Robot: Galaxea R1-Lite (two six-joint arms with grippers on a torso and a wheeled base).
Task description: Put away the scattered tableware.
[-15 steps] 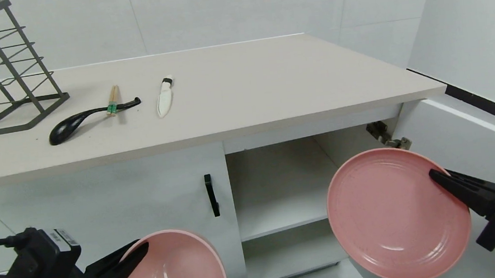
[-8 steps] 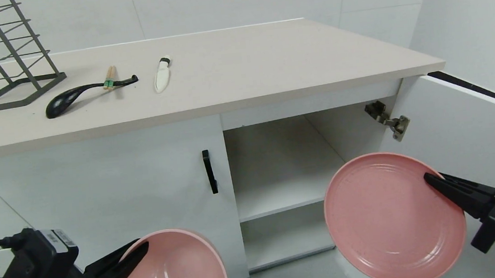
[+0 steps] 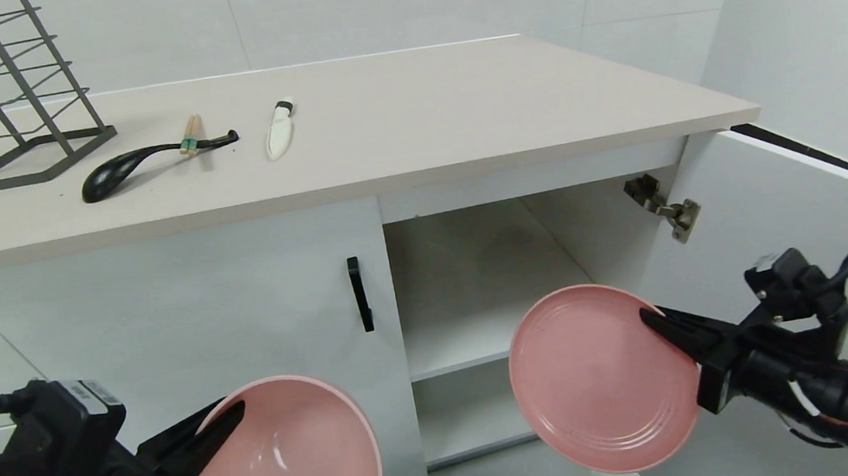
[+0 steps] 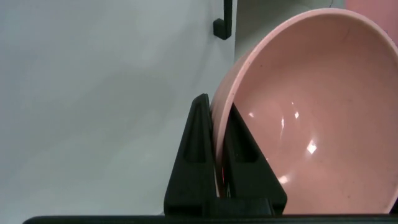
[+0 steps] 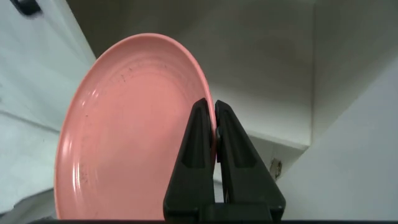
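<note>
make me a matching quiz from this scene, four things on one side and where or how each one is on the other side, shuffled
Things:
1. pink bowl
2. pink plate
3. black spoon
4. right cabinet door

States:
A. lying on the countertop
B. gripped by the right tool
C. swung open
D. gripped by the left tool

Pairs: 1-D, 2-B, 3-A, 4-C
</note>
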